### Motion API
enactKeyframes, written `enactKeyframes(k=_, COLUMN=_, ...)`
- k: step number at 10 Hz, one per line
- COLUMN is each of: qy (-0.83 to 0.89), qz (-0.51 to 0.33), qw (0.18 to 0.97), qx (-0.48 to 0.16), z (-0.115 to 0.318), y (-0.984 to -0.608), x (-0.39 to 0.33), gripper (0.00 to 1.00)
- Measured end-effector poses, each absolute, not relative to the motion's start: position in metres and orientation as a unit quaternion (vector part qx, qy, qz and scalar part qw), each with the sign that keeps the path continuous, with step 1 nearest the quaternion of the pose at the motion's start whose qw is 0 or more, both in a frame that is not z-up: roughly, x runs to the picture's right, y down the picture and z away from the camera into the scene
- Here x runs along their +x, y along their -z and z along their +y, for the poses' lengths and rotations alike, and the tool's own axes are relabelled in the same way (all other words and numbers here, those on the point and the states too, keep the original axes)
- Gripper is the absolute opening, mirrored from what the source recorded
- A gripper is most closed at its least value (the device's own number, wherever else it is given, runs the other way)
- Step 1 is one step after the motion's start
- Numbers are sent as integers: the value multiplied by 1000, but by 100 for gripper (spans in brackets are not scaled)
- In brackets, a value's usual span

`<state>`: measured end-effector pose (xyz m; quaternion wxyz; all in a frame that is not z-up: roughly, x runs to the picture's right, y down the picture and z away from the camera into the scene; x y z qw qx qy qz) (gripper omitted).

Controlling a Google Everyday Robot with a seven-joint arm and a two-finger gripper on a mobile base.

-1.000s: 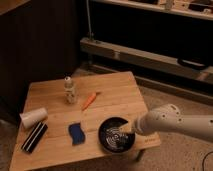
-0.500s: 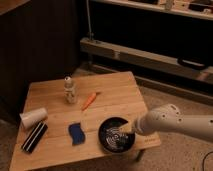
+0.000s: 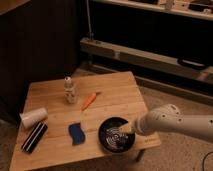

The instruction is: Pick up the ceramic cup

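Hovering claw (image 3: pixel 121 131) over bowl (image 3: pixel 104 142), table (image 3: pixel 50 92) edge.

Bottle (image 3: pixel 70 90); carrot (image 3: pixel 89 101); sponge (image 3: pixel 76 134); bowl (image 3: pixel 102 136)

The ceramic cup (image 3: pixel 34 118) is seen as a small, plain white, tapered cup with no handle. It is laid on its side on the table (image 3: pixel 110 90), with its wider end turned away from the gripper (image 3: pixel 122 131) and its narrower base pointed roughly toward it. The gripper is held low over the near right part of the table. The cup is found well apart from it, far to its left by the table's left edge, and is not touched by it.
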<state>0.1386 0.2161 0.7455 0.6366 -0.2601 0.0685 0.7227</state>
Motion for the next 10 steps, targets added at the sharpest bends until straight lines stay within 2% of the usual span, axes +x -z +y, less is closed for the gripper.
enactKeyframes(k=4, qy=-715, qz=60, qw=651, qx=-247, z=204, y=-747, x=137, gripper=80)
enactKeyframes(k=7, qy=-638, qz=-9, qw=739, qx=-215, z=145, y=-756, x=111, gripper=80)
enactKeyframes(k=9, qy=-536, qz=-86, qw=807, qx=-232, z=114, y=-750, x=77, gripper=80)
enactKeyframes(k=10, qy=-485, qz=-105, qw=832, qx=-248, z=114, y=-744, x=67, gripper=80)
